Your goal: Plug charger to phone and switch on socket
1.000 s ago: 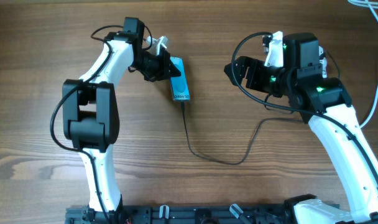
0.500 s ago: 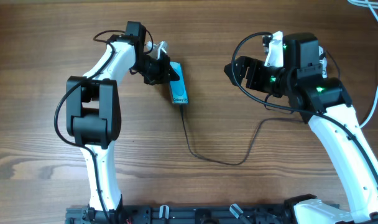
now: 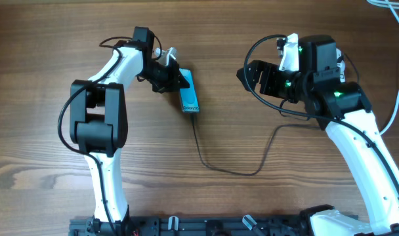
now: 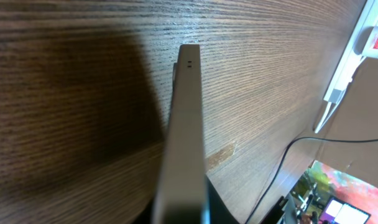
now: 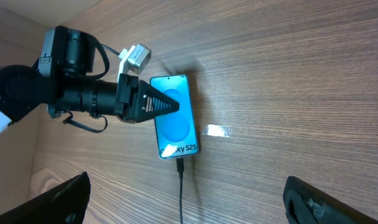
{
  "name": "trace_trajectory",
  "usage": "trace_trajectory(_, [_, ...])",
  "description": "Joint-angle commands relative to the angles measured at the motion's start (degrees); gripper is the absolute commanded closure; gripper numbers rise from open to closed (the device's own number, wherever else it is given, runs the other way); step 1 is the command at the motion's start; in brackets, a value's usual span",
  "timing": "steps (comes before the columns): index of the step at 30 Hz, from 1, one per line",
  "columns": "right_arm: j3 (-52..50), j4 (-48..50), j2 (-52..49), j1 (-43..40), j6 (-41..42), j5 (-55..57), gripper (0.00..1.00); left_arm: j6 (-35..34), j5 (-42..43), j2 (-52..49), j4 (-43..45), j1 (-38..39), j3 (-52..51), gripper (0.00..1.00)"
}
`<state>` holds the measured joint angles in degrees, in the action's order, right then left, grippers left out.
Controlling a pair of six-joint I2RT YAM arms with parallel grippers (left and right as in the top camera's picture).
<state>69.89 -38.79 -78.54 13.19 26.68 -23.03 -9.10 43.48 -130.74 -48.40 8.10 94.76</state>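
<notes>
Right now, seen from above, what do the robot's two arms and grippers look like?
The left arm and right arm are white tubes joined by black blocks, with thin black cables looping alongside. The left gripper is black with pointed fingers; small green lights glow near the black right gripper.

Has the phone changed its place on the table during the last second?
Yes. In the overhead view the phone has shifted slightly toward the bottom edge, nearer the arms' bases, while the right arm stayed in place.
</notes>
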Motion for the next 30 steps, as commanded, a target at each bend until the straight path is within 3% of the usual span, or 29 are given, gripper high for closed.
trace_trajectory(1, [0.2, -0.2, -0.1, 0.1, -1.2, 0.8, 0.0, 0.7, -1.4, -0.4, 0.4, -0.2, -0.8, 0.81])
trace_trajectory(5, [0.2, -0.1, -0.1, 0.1, -1.2, 0.8, 0.0, 0.7, -1.4, -0.4, 0.4, -0.2, -0.8, 0.77])
trace_trajectory(13, [0.2, -0.6, -0.1, 0.1, -2.7, 0.8, 0.0, 0.7, -5.3, -0.4, 0.3, -0.3, -0.7, 0.8])
trace_trajectory(19, [1.5, -1.5, 1.2, 0.1, -7.4, 0.6, 0.02, 0.7, -5.7, 5.0, -7.5, -4.1, 5.9, 0.8])
trace_trajectory(20, [2.6, -1.6, 2.1, 0.1, -8.3, 0.5, 0.06, 0.7, -5.7, 8.0, -9.1, -4.8, 7.6, 0.8])
trace_trajectory(21, [4.2, -2.7, 2.9, 0.1, -10.1, 0.6, 0.44, 0.7, -5.7, 12.7, -9.9, -5.1, 8.6, 0.79])
trace_trajectory(22, [5.3, -4.0, 3.1, 0.0, -10.2, 1.0, 0.66, 0.8, -5.7, 16.2, -9.9, -5.1, 8.7, 0.78])
trace_trajectory(24, [7.8, -7.3, 3.1, -0.7, -10.2, 1.2, 0.9, 0.9, -5.7, 22.5, -9.7, -5.1, 8.7, 0.75])
trace_trajectory(26, [10.3, -10.7, 3.2, -3.5, -10.3, 1.2, 0.96, 0.9, -5.7, 29.0, -9.2, -5.1, 8.7, 0.66])
trace_trajectory(30, [15.2, -15.2, 3.8, -15.3, -13.0, 0.5, 0.96, 0.9, -5.7, 36.2, -9.3, -5.1, 8.7, 0.31])
